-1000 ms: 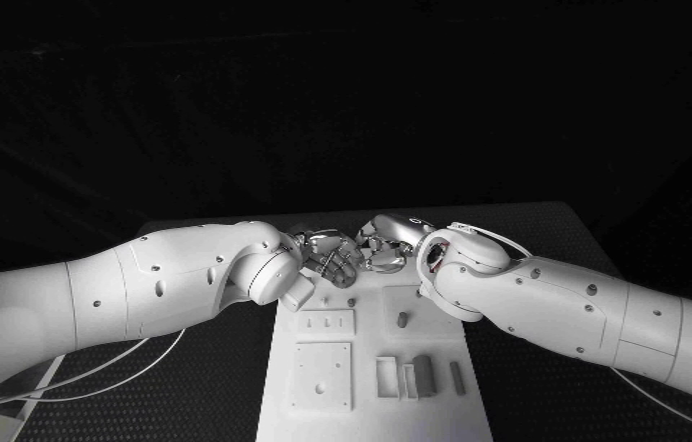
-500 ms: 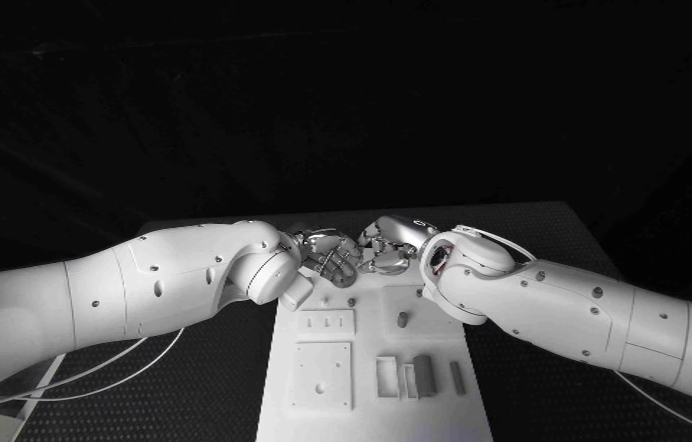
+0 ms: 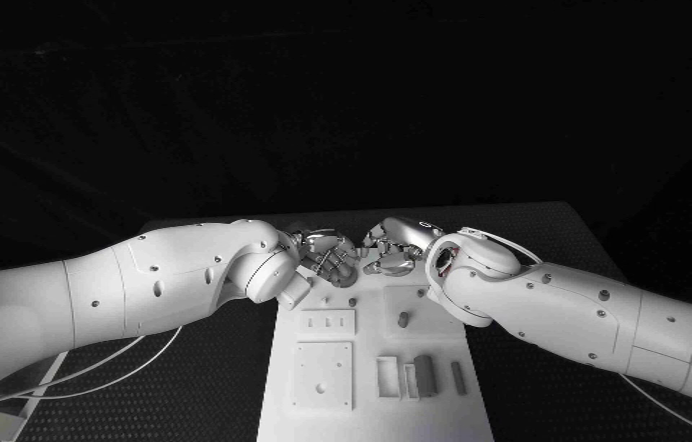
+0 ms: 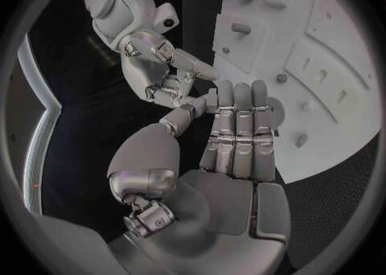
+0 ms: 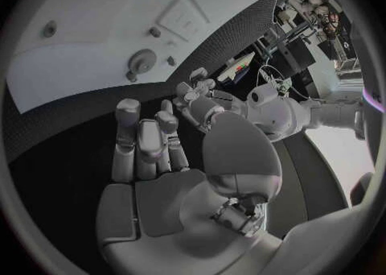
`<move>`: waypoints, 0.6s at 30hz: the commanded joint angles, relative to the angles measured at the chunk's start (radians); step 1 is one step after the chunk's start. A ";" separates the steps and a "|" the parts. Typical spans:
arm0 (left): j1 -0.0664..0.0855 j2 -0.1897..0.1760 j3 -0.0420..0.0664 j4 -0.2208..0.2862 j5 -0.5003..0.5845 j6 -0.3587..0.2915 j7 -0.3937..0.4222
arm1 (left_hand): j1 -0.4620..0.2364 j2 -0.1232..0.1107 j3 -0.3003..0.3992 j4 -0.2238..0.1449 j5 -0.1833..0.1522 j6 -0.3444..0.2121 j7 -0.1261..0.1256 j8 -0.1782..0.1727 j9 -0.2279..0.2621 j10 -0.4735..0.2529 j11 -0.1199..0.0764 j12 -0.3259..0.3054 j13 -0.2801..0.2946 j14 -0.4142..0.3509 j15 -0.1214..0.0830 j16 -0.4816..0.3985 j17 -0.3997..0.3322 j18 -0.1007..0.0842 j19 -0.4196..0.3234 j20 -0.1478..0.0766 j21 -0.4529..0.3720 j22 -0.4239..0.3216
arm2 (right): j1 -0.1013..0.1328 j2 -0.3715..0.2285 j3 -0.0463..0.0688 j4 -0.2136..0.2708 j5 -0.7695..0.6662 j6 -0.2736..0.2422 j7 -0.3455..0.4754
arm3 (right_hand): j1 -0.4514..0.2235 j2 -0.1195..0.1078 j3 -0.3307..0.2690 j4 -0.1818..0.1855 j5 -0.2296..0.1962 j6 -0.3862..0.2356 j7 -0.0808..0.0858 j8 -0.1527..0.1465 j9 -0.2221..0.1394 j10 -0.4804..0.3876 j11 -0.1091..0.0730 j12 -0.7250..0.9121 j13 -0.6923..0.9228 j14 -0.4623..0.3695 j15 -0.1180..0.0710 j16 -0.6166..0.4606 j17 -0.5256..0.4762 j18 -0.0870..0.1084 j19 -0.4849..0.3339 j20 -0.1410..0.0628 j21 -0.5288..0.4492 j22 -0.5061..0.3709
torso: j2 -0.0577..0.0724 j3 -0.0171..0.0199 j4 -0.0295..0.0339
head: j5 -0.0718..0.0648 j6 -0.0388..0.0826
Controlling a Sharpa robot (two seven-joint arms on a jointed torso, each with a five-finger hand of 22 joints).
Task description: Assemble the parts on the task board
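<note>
Still early, by the look: loose parts (image 3: 421, 374) lie at the task board (image 3: 368, 417) near end, around 6 o'clock. Left hand (image 3: 329, 259) and right hand (image 3: 389, 247) meet at 12 o'clock, the left closed on something small, the right w/ nothing seen held.

We read this as a robotics lab: a black table (image 3: 534, 224) with a white task board (image 3: 368, 382) lower centre in the head view, and cluttered equipment racks (image 5: 302, 4) with cables at the upper right of the right wrist view.
</note>
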 commanded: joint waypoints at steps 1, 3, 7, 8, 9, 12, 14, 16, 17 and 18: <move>0.001 -0.002 0.001 0.003 -0.043 0.026 -0.011 | 0.003 0.009 0.007 0.001 -0.005 0.061 -0.051 0.000 0.002 -0.003 -0.005 0.005 0.001 0.001 -0.004 0.006 -0.001 -0.010 0.006 -0.001 0.006 0.002 | -0.001 -0.003 0.000 -0.017 -0.001 -0.011 0.005 | -0.008 -0.004 0.004 0.004 0.006 0.017 0.012 -0.004 -0.002 0.003 0.000 0.000 -0.002 -0.006 -0.004 -0.007 -0.002 0.048 0.005 0.001 -0.004 0.009 | 0.000 0.0001 -0.0004 | 0.000 0.001; 0.001 -0.005 0.001 0.006 -0.075 0.032 -0.013 | 0.003 0.009 0.007 0.001 -0.006 0.060 -0.051 0.000 0.002 -0.003 -0.005 0.005 0.002 0.001 -0.004 0.006 -0.001 -0.010 0.006 -0.001 0.006 0.002 | -0.001 -0.008 0.000 -0.026 -0.001 -0.015 0.006 | -0.008 -0.006 0.005 0.003 0.006 0.016 0.012 -0.006 -0.002 0.003 0.000 0.000 -0.004 -0.006 -0.004 -0.007 -0.002 0.048 0.005 0.001 -0.005 0.009 | 0.000 0.0002 -0.0006 | 0.000 0.001; 0.001 -0.015 0.000 0.011 -0.147 0.037 -0.021 | 0.003 0.009 0.007 0.001 -0.015 0.060 -0.050 -0.001 0.004 -0.005 -0.005 0.006 0.003 0.000 -0.004 0.008 -0.002 -0.010 0.005 -0.001 0.005 0.004 | -0.001 -0.017 0.000 -0.042 -0.001 -0.018 0.009 | -0.006 -0.007 0.006 0.002 0.006 0.015 0.012 -0.007 -0.002 0.003 0.000 0.001 -0.005 -0.006 -0.004 -0.008 -0.002 0.048 0.005 0.001 -0.005 0.009 | -0.001 0.0003 0.0000 | 0.001 0.001; 0.001 -0.020 0.000 0.012 -0.165 0.036 -0.025 | 0.003 0.009 0.008 0.002 -0.018 0.060 -0.050 -0.002 0.004 -0.005 -0.005 0.006 0.004 0.000 -0.004 0.008 -0.003 -0.010 0.006 -0.001 0.005 0.005 | -0.001 -0.019 0.000 -0.048 -0.001 -0.018 0.010 | -0.006 -0.007 0.006 0.002 0.006 0.015 0.012 -0.007 -0.002 0.003 0.000 0.001 -0.005 -0.006 -0.004 -0.008 -0.002 0.048 0.005 0.001 -0.005 0.009 | -0.001 0.0004 0.0004 | 0.001 0.001; 0.001 -0.024 -0.001 0.013 -0.178 0.036 -0.028 | 0.003 0.009 0.007 0.002 -0.023 0.059 -0.050 -0.002 0.005 -0.006 -0.005 0.007 0.004 0.000 -0.005 0.009 -0.003 -0.010 0.006 -0.002 0.006 0.007 | -0.001 -0.021 0.000 -0.052 -0.001 -0.020 0.011 | -0.005 -0.007 0.007 0.001 0.006 0.015 0.012 -0.007 -0.002 0.003 0.000 0.001 -0.006 -0.005 -0.004 -0.008 -0.002 0.048 0.005 0.001 -0.005 0.009 | -0.001 0.0005 0.0004 | 0.001 0.000; 0.000 -0.044 -0.008 0.022 -0.222 0.024 -0.035 | 0.010 0.010 0.011 0.003 -0.087 0.054 -0.047 -0.009 0.008 -0.010 -0.005 0.011 0.010 -0.003 -0.006 0.014 -0.008 -0.010 0.006 -0.002 0.004 0.014 | -0.001 -0.031 0.001 -0.059 0.006 -0.022 0.014 | -0.004 -0.008 0.008 0.001 0.006 0.015 0.012 -0.007 -0.002 0.003 -0.001 0.001 -0.007 -0.006 -0.004 -0.008 -0.003 0.048 0.005 0.000 -0.006 0.009 | -0.002 0.0013 0.0001 | 0.004 -0.002; -0.002 -0.054 -0.008 0.026 -0.246 0.020 -0.039 | 0.014 0.010 0.013 0.004 -0.110 0.052 -0.046 -0.013 0.009 -0.011 -0.005 0.015 0.014 -0.003 -0.006 0.019 -0.010 -0.010 0.008 -0.003 0.004 0.018 | -0.001 -0.036 0.001 -0.061 0.012 -0.022 0.016 | -0.003 -0.008 0.009 0.000 0.006 0.016 0.012 -0.007 -0.002 0.003 -0.001 0.001 -0.007 -0.006 -0.004 -0.008 -0.003 0.048 0.005 0.000 -0.006 0.009 | -0.002 0.0022 -0.0005 | 0.004 -0.001; -0.005 -0.066 -0.008 0.031 -0.276 0.006 -0.041 | 0.020 0.007 0.010 0.006 -0.148 0.051 -0.045 -0.016 0.011 -0.003 -0.012 0.034 0.027 0.004 -0.012 0.041 -0.009 -0.008 0.017 -0.007 0.015 0.033 | -0.001 -0.042 0.001 -0.061 0.017 -0.022 0.019 | -0.003 -0.007 0.009 0.000 0.006 0.016 0.012 -0.007 -0.002 0.003 -0.001 0.001 -0.008 -0.006 -0.004 -0.008 -0.004 0.048 0.005 0.000 -0.006 0.009 | -0.002 0.0030 -0.0006 | 0.004 -0.001; -0.008 -0.073 -0.008 0.034 -0.294 0.002 -0.042 | 0.023 0.006 0.009 0.007 -0.165 0.052 -0.046 -0.017 0.012 0.000 -0.015 0.047 0.036 0.008 -0.015 0.054 -0.007 -0.007 0.023 -0.011 0.021 0.041 | -0.002 -0.045 0.001 -0.061 0.019 -0.022 0.019 | -0.003 -0.007 0.009 0.000 0.006 0.016 0.012 -0.007 -0.002 0.003 -0.001 0.001 -0.008 -0.006 -0.004 -0.008 -0.004 0.048 0.005 0.000 -0.006 0.009 | -0.002 0.0029 -0.0008 | 0.004 -0.001; -0.011 -0.079 -0.008 0.037 -0.314 -0.005 -0.042 | 0.025 0.005 0.009 0.009 -0.168 0.053 -0.046 -0.019 0.013 -0.006 -0.016 0.061 0.048 0.003 -0.017 0.070 -0.007 -0.008 0.022 -0.013 0.026 0.052 | -0.003 -0.048 0.001 -0.060 0.020 -0.021 0.020 | -0.002 -0.007 0.009 0.000 0.006 0.016 0.012 -0.007 -0.002 0.003 -0.001 0.001 -0.008 -0.006 -0.004 -0.008 -0.004 0.048 0.005 0.000 -0.006 0.009 | -0.002 0.0024 -0.0006 | 0.005 -0.002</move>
